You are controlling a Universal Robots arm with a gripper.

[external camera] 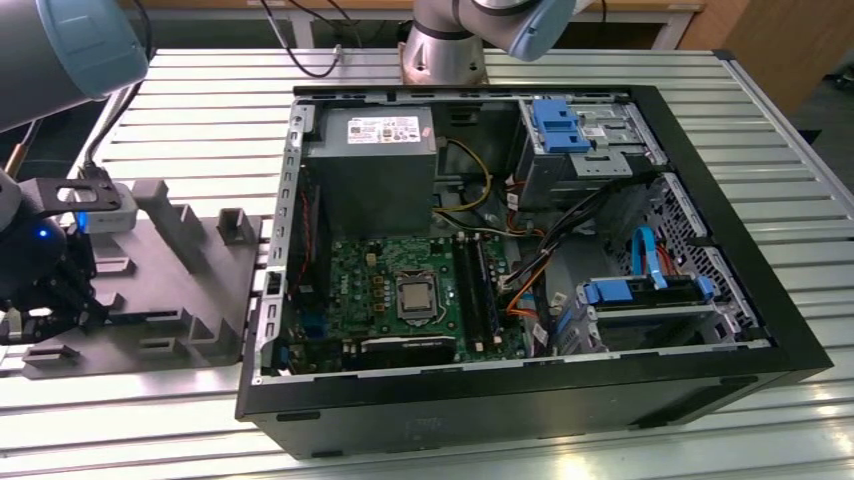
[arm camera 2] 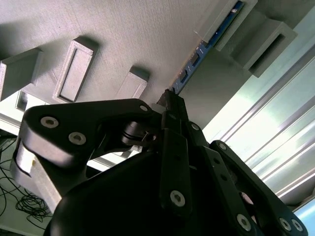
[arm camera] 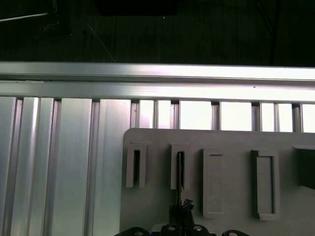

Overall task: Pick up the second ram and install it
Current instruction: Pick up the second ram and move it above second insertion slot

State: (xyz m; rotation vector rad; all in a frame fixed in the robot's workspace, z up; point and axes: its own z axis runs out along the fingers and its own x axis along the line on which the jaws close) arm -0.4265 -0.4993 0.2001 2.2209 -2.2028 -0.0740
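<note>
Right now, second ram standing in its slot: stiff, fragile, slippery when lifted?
Likely stiff: the second ram is a thin flat board on edge in the gray holder. Probably light for its length. Standing so narrow, it may tilt if the end effector grips off-centre.
</note>
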